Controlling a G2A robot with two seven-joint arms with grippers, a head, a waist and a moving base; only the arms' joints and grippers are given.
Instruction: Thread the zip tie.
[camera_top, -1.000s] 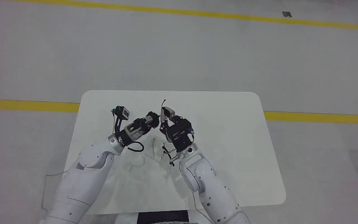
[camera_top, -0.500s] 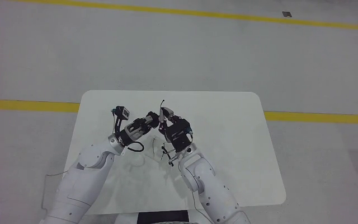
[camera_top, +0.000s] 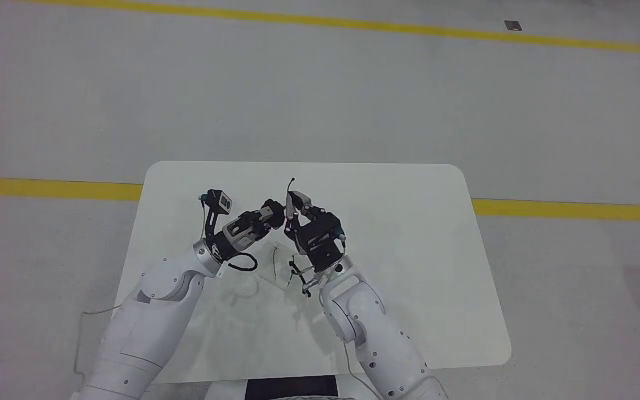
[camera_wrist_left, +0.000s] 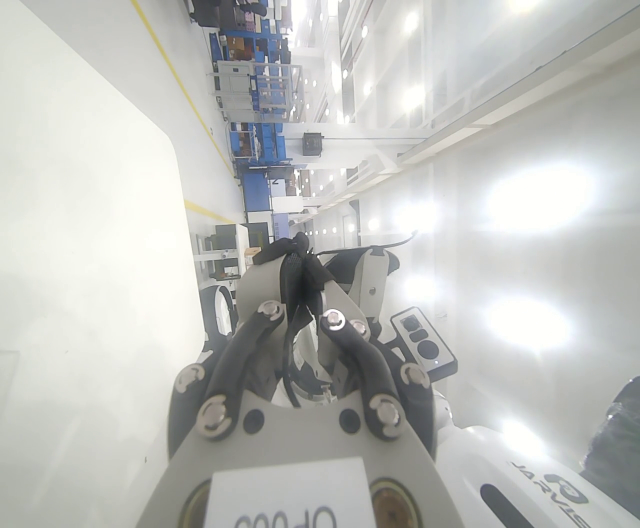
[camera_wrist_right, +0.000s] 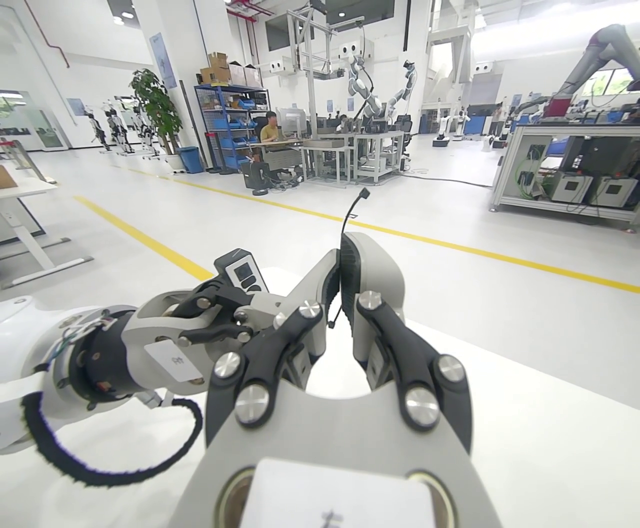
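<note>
Plainly, the thin black plastic zip tie (camera_wrist_right: 345, 222) stands with its long axis along the fingers of the right gripper (camera_wrist_right: 341, 250). Its small square head rises free beyond the fingertips, bending slightly off their line. Its other end pokes out a little behind the pads. From above, the zip tie (camera_top: 291, 186) points towards the far edge of the white rounded surface (camera_top: 420, 260), over its left-middle part.

Set against a second ago, we find the right gripper (camera_top: 296, 210) has edged very slightly towards the left gripper (camera_top: 268, 212), and the tie's head went with it. The left arm lies as it did.

The right gripper is clamped on the zip tie, its ribbed black pads pressed together with the strap between them. The left gripper (camera_wrist_left: 300, 265) sits just beside it, fingertips close to the right one's, with its own fingers drawn together. We cannot tell whether it pinches any part of the tie. The strap's free end (camera_wrist_left: 400, 243) arcs past it.
</note>
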